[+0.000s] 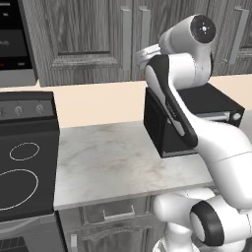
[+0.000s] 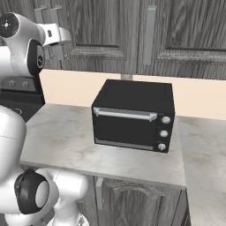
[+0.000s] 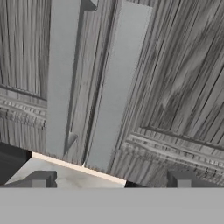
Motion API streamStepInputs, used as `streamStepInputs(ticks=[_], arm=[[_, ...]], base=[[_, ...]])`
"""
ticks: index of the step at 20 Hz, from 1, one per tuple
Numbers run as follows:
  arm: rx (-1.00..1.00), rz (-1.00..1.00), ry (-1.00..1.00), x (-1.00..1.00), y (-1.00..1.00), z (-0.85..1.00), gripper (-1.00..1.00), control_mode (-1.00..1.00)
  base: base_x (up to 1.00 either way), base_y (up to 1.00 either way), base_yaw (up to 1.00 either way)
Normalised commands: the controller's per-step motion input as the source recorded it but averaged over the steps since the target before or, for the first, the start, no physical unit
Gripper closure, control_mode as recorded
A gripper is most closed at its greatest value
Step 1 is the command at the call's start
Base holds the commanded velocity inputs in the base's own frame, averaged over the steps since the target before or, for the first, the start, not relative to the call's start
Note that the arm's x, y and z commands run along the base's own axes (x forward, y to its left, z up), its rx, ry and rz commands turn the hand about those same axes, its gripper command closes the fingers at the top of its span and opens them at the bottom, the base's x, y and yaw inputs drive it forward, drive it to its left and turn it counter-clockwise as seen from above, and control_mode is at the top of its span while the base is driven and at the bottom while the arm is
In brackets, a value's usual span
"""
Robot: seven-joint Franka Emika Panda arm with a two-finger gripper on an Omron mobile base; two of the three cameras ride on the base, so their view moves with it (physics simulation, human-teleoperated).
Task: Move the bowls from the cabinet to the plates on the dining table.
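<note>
The cabinet point(image 1: 83, 39) point(image 2: 110, 26) of grey wood grain hangs above the counter with its panelled doors shut. The bowls are hidden and the plates and the dining table are out of view. In the hand view two long grey bar handles point(image 3: 61, 78) point(image 3: 116, 87) run side by side down the door fronts point(image 3: 175, 87), close ahead. My gripper point(image 3: 113, 180) is open, its grey fingertips point(image 3: 41, 179) spread wide below the handles with nothing between them. My arm is raised, with the hand point(image 1: 145, 53) point(image 2: 55, 35) up at the doors.
A black toaster oven point(image 2: 132, 114) point(image 1: 216, 103) stands on the marbled counter point(image 1: 108, 157) point(image 2: 62, 137) under the cabinet. A black stove with ring burners point(image 1: 24, 162) sits at the left, with a black appliance point(image 1: 15, 39) above it.
</note>
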Motion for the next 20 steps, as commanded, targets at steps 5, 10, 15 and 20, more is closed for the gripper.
streamStepInputs(ticks=[5, 10, 15, 20], arm=[[0.0, -0.02, 0.0, 0.27, 0.0, 0.0, -1.0, -1.0], [0.0, 0.0, 0.0, 0.28, 0.0, 0.0, -1.0, -1.0], [0.0, 0.0, 0.0, 0.27, 0.0, 0.0, -1.0, -1.0], [0.0, 0.0, -0.01, 0.25, 0.06, 0.0, -1.0, -1.0]], base=[[0.0, 0.0, 0.0], [0.0, 0.0, 0.0], [0.0, 0.0, 0.0], [0.0, 0.0, 0.0]])
